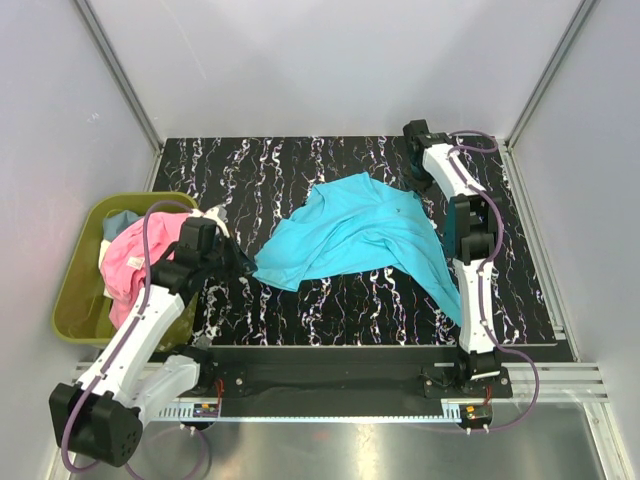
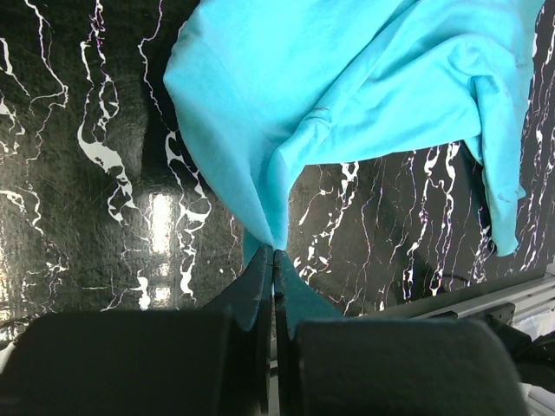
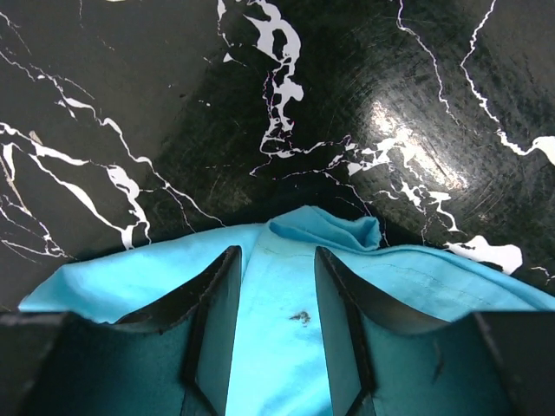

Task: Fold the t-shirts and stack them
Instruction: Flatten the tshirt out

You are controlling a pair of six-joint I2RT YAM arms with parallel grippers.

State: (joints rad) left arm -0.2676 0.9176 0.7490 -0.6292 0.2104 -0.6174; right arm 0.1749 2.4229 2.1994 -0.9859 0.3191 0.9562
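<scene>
The turquoise t-shirt (image 1: pixel 350 235) lies crumpled on the black marbled mat. My left gripper (image 1: pixel 236 262) is at its left edge. In the left wrist view the left gripper (image 2: pixel 274 253) is shut on a pinch of the turquoise t-shirt (image 2: pixel 347 95), which spreads away from the jaws. My right gripper (image 1: pixel 452 240) is over the shirt's right side, largely hidden by its own arm. In the right wrist view the right gripper (image 3: pixel 276 253) is open, its fingers set down on the turquoise cloth (image 3: pixel 277 347) near a folded edge. A pink t-shirt (image 1: pixel 130 262) and a light blue-grey one (image 1: pixel 120 222) lie in the bin.
The olive-green bin (image 1: pixel 72 300) stands off the mat's left edge, beside the left arm. The mat (image 1: pixel 250 170) is ringed by white walls and metal rails. A metal frame rail (image 2: pixel 486 299) runs along the near edge.
</scene>
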